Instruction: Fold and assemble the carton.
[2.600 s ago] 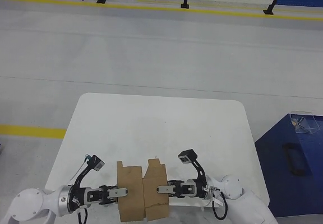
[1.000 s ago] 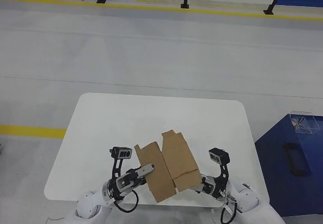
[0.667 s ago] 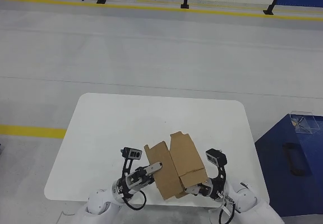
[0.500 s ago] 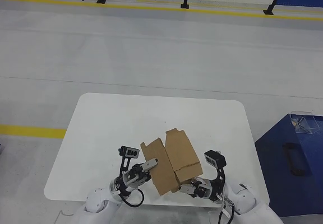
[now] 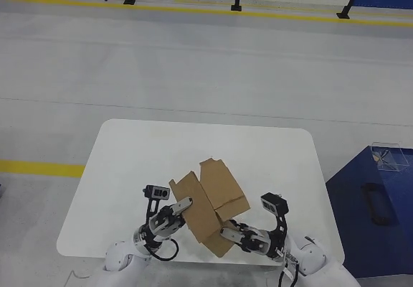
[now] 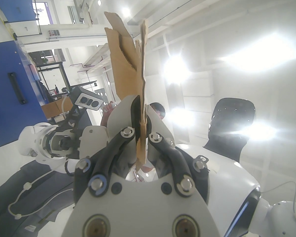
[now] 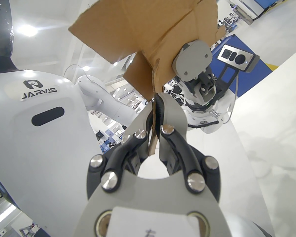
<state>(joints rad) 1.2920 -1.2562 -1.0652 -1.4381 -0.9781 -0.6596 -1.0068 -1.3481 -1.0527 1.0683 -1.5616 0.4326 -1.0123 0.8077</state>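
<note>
**Carton gripped from both sides over the table's near edge**

Nearest the robot, the right gripper [image 5: 229,233] sits at about 5 o'clock of the carton [image 5: 208,204], its jaws clenched on a lower cardboard edge. The right wrist view shows that edge pinched between the two black pads. Beyond the pinch, the brown panels spread apart along a crease.

The left gripper [image 5: 182,207] is at the carton's 9 o'clock side, and its jaws are also clamped on cardboard. In the left wrist view the sheet runs edge-on out of the closed fingers, with a second layer leaning away from it farther along. One grey finger of this gripper lies flat against a panel in the right wrist view.

The carton is plain brown cardboard, mostly flat and only partly opened. It is tilted, with its long side running from about 11 o'clock to 5 o'clock. It hangs between the two grippers at the 6 o'clock part of the white table [image 5: 192,147]. I cannot tell whether any corner touches the tabletop.

Past the table's 3 o'clock corner stands a blue cabinet [image 5: 378,215] with a small clear box [image 5: 388,155] on top. A yellow floor line [image 5: 27,168] runs off at 9 o'clock, and another yellow line [image 5: 192,10] crosses the grey floor at 12 o'clock
</note>
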